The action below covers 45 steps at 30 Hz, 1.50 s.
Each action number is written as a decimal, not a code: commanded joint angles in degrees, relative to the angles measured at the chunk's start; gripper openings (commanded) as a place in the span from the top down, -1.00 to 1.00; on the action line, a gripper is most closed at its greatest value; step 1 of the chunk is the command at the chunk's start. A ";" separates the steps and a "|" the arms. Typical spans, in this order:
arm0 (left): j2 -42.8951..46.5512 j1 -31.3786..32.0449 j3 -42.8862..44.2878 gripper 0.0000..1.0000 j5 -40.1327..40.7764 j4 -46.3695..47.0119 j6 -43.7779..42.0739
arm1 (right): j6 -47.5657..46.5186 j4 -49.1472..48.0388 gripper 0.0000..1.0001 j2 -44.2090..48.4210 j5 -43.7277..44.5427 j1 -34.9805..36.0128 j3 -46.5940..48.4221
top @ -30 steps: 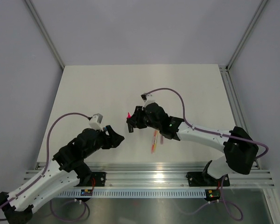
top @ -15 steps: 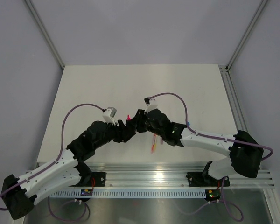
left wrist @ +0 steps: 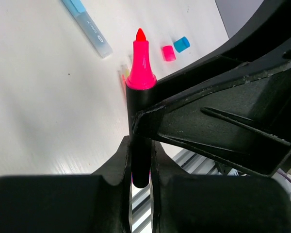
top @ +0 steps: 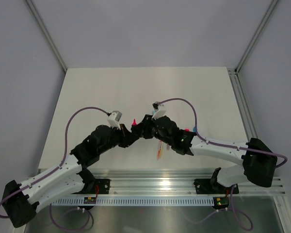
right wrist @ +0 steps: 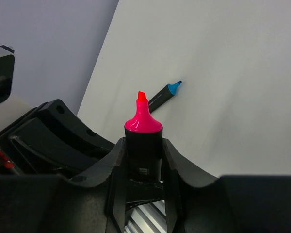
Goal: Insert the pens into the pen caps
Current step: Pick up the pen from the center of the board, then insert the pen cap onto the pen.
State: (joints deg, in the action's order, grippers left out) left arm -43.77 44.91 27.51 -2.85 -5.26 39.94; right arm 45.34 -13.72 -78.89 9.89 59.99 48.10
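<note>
Both tools meet over the middle of the bench. The right tool grips the black barrel of a pink-tipped marker. The left tool pinches the same barrel lower down, and the tip stands clear of both. On the bench lie a pale-blue pen, a pink cap just beside a blue cap, and a blue-tipped marker.

White table; pale grey walls; aluminium posts; slotted rail along near edge.
</note>
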 commanded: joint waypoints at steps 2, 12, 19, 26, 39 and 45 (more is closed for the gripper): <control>2.54 0.27 -1.66 1.00 -1.27 8.50 -2.58 | 0.10 0.87 -0.07 4.53 1.28 1.10 -1.25; 4.48 0.18 -6.41 1.00 -1.98 12.81 -4.43 | -8.44 26.78 -0.29 25.17 0.30 -1.71 -1.15; 5.71 0.27 -5.27 1.00 -3.74 14.83 -6.72 | -4.21 37.35 0.34 33.28 -5.85 -20.68 -11.79; 6.24 0.27 -7.38 1.00 -8.83 18.35 -6.63 | -7.55 44.82 0.31 23.01 -1.72 -30.36 -8.64; 3.51 0.36 -11.16 1.00 -18.15 26.70 -7.51 | -9.57 44.56 0.03 3.75 2.06 -33.00 -0.65; 3.69 0.45 -11.95 1.00 -19.91 28.02 -6.90 | -11.76 44.65 0.03 -3.19 3.21 -35.54 3.32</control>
State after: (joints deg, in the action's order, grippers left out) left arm -40.23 45.12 16.25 -19.92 16.91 33.91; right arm 35.68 31.29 -80.01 10.55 26.28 48.05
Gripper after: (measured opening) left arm 0.127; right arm 0.482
